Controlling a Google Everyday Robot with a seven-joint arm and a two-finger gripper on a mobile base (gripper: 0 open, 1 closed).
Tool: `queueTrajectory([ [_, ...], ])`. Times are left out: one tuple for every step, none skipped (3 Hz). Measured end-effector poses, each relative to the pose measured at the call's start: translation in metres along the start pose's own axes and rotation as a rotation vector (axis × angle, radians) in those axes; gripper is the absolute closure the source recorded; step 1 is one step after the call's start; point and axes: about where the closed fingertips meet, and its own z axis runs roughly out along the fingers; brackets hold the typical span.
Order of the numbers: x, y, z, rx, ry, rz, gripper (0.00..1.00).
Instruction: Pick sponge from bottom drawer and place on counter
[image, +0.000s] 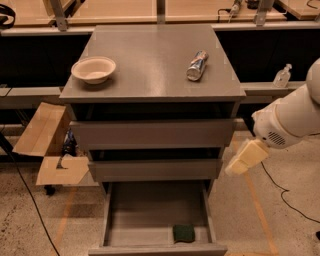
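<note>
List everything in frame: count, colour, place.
sponge: 1, dark green, front right of the bottom drawer
bottom drawer: 1, grey, open, lowest in the cabinet
upper drawers: 2, grey, closed, above it
counter: 1, grey, cabinet top
bowl: 1, off-white, counter left
can: 1, silver, on its side, counter right
cardboard box: 1, brown, flaps open, left of the cabinet
bottle: 1, clear, ledge at right
tables: light wood, behind the cabinet; count unclear
arm: 1, white, right edge
end effector: 1, cream, right of the cabinet at middle-drawer height, clear of the sponge
</note>
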Motion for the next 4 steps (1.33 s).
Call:
queueTrajectory([
  [0.024, 0.014, 0.060, -0.014, -0.024, 0.064, 0.00],
  [0.033, 0.022, 0.111, -0.043, -0.051, 0.121, 0.00],
  [0.033, 0.020, 0.115, -0.037, -0.058, 0.125, 0.00],
  [0.036, 0.022, 0.117, -0.028, -0.036, 0.127, 0.00],
])
